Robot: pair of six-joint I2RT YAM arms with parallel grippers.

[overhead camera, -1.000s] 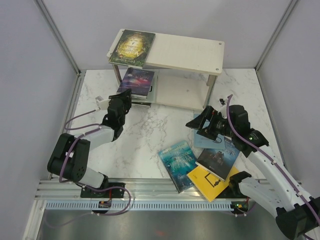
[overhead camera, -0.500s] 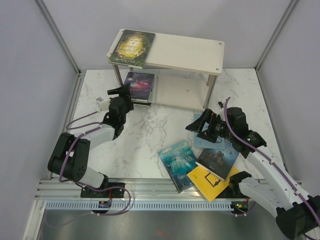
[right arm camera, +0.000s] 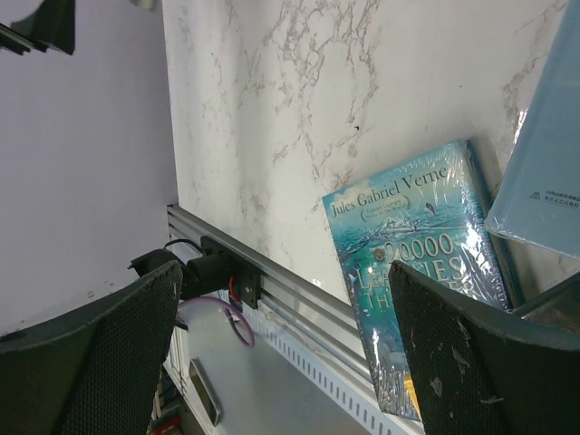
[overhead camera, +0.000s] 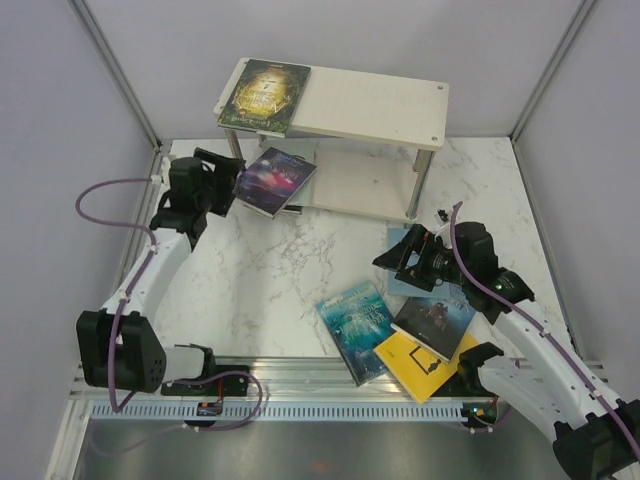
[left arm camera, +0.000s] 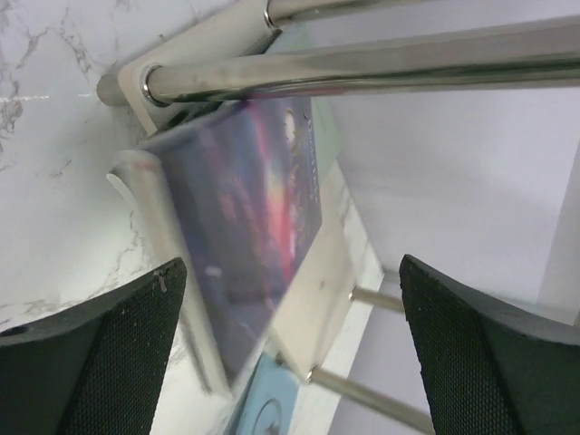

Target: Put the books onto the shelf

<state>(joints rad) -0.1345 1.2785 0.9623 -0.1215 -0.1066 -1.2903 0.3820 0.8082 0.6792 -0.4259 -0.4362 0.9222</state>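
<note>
Holding the left hand (overhead camera: 222, 185) wide open and empty, just off the left end of the shelf (overhead camera: 370, 105). Pointing straight at the purple-blue galaxy book (overhead camera: 275, 180), close ahead of the fingers but not touching them. Seeing that book lying askew and tilted on the lower board, with a corner poking out past the front left post toward the hand. Resting on something flat and pale underneath, too blurred in the left wrist view to name. Noting a dark green-gold book (overhead camera: 265, 95) lying flat on the left end of the top board, above and beyond the hand.

Holding the right hand (overhead camera: 393, 247) just as wide, also empty, hovering over the marble bench (overhead camera: 300, 270) a little in front of the shelf's front right post. Finding a pale blue book (overhead camera: 402, 278) directly beneath that hand and a teal book (overhead camera: 357, 330) nearer the bench's front edge, to the hand's left. Finding a dark blue-grey book (overhead camera: 435, 318) on the hand's near side, overlapping a yellow book (overhead camera: 420, 365) closest to the front edge.
</note>
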